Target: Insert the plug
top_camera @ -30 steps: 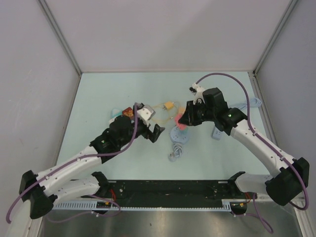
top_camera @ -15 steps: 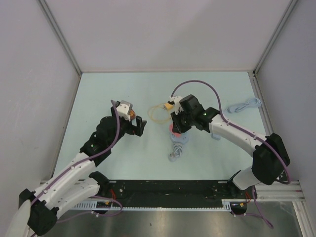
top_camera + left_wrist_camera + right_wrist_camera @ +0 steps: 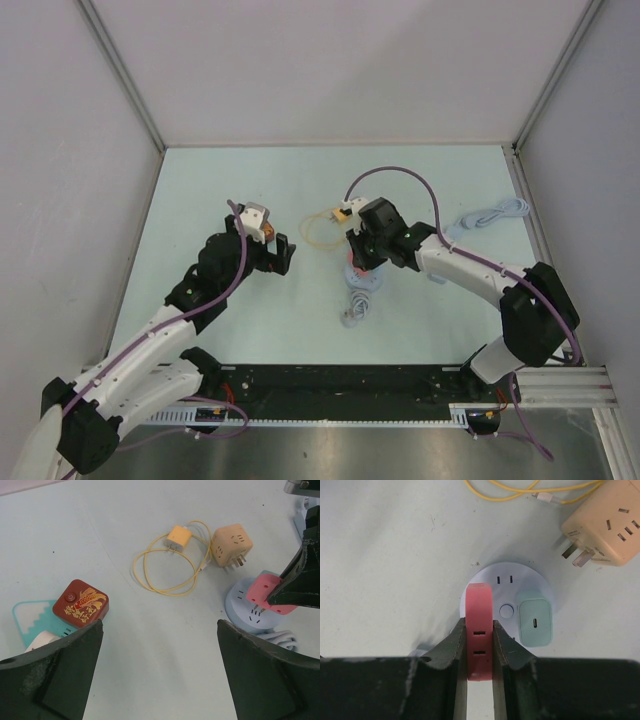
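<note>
Across the pale tabletop [image 3: 250, 180] I judge the insertion step itself to be in hand. My left gripper [image 3: 160, 655] hangs spread to its widest with nothing in it, off to one side. My right gripper [image 3: 361, 254] is clamped tight on the pink plug [image 3: 478, 610] and holds it over the round socket hub [image 3: 540, 582], just beside the mint charger [image 3: 535, 620] seated there. In the left wrist view the plug's prongs [image 3: 256, 611] sit tilted close above the hub's face; I cannot tell whether they touch. Next, I reckon, I must level the plug, line the prongs up with the free slots [image 3: 498, 580], and press straight down.
</note>
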Action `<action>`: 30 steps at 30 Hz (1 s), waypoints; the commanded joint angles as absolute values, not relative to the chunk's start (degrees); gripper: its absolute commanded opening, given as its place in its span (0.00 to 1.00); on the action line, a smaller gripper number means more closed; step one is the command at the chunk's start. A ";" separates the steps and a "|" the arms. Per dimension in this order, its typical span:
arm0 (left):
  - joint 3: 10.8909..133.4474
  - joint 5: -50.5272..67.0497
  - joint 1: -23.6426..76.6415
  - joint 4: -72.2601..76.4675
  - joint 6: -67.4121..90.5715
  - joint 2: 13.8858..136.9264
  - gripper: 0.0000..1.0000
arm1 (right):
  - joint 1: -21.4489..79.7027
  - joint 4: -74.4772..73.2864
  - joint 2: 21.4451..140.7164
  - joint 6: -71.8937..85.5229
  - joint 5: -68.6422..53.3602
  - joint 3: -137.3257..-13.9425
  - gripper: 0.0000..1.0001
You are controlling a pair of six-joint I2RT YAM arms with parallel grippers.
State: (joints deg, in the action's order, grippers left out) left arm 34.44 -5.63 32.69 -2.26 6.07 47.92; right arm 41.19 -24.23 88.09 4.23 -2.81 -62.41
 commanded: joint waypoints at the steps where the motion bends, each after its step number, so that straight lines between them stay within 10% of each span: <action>1: 35.68 -4.57 32.08 -0.35 6.59 48.08 1.00 | 41.66 -21.53 88.86 3.95 -1.58 -61.70 0.00; 30: 35.51 -3.60 32.08 -0.44 6.50 47.99 1.00 | 42.01 -17.31 85.08 5.19 1.67 -56.78 0.00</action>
State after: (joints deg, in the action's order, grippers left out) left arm 34.44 -4.27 32.60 -2.22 6.07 48.14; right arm 41.67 -19.66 86.76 4.93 -0.58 -57.01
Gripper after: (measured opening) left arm 0.996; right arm 0.217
